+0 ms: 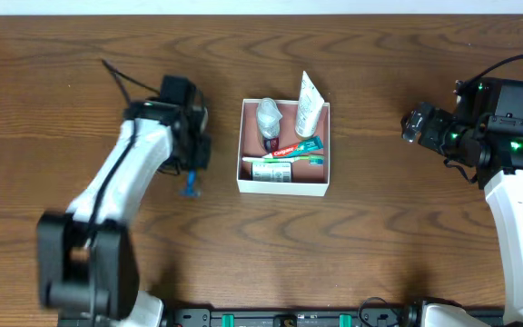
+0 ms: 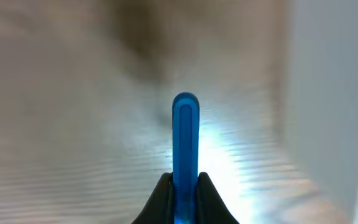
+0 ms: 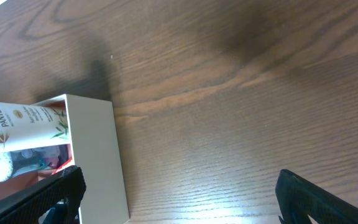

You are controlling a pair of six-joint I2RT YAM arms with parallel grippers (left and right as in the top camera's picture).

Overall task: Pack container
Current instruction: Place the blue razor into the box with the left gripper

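The container point(image 1: 284, 186), a square white box with a pink-brown inside, sits mid-table. It holds a white Pantene tube point(image 1: 308, 103), a clear bottle point(image 1: 268, 116), a Colgate toothpaste tube point(image 1: 294, 147), a green toothbrush point(image 1: 289, 158) and a white packet point(image 1: 271, 170). My left gripper point(image 1: 190, 182) is left of the box, shut on a thin blue stick-like object point(image 2: 185, 140) that lies about level. My right gripper point(image 1: 413, 123) is open and empty, right of the box. The right wrist view shows the box wall point(image 3: 95, 155) and the Pantene tube point(image 3: 20, 124).
Bare wood-grain table point(image 1: 379, 236) lies all around the box. A black cable point(image 1: 121, 77) trails from the left arm at the back left.
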